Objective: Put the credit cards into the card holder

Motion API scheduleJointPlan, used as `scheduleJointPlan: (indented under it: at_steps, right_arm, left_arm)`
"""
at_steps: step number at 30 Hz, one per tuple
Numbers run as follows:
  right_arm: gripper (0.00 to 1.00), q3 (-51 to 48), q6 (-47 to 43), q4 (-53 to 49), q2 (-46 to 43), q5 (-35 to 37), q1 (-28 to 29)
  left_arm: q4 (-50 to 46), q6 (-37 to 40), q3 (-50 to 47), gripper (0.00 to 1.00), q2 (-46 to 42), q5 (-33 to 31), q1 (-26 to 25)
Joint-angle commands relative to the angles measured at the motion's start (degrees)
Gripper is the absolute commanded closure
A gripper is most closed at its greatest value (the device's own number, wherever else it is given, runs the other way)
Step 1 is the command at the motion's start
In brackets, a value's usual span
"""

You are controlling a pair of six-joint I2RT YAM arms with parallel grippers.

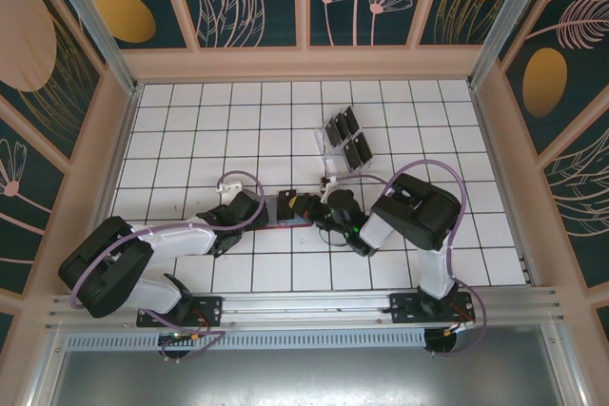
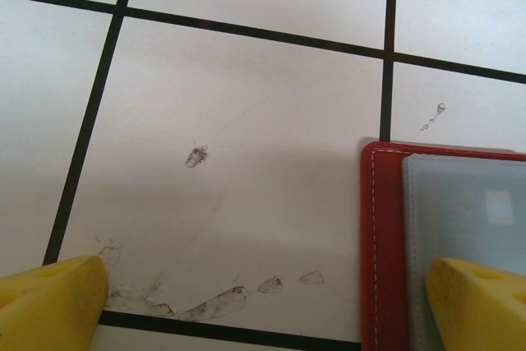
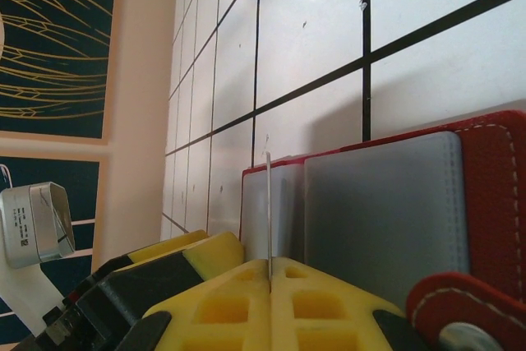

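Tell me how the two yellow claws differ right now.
The left gripper stands wide open and empty; the right gripper is shut on a thin credit card. The left gripper straddles an edge of the card holder; the right gripper holds its card over the grey pockets. Both have yellow fingers.

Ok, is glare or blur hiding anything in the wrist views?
Left wrist: tiles sharp, yellow fingertips blurred at the bottom corners, a pale reflection on the grey pocket of the card holder. Right wrist: glare whitens the far tiles, yet the credit card reads clearly as a thin edge-on line in the shut right gripper.
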Motion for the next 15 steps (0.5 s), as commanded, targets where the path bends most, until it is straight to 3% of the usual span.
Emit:
scheduleJointPlan:
  at_steps: [1,15]
  right_arm:
    - [1.00,-0.6,0.9,1.4,0.6,1.0,-0.2]
    - [1.00,-1.4,1.5,1.2,0.8,1.0,-1.2]
  left_arm:
    - [-2.6,-0.2,-1.5,0.01,-0.1,1.1,0.3]
    - [-2.4,-0.2,-1.7,0.02,0.0,1.0,0.3]
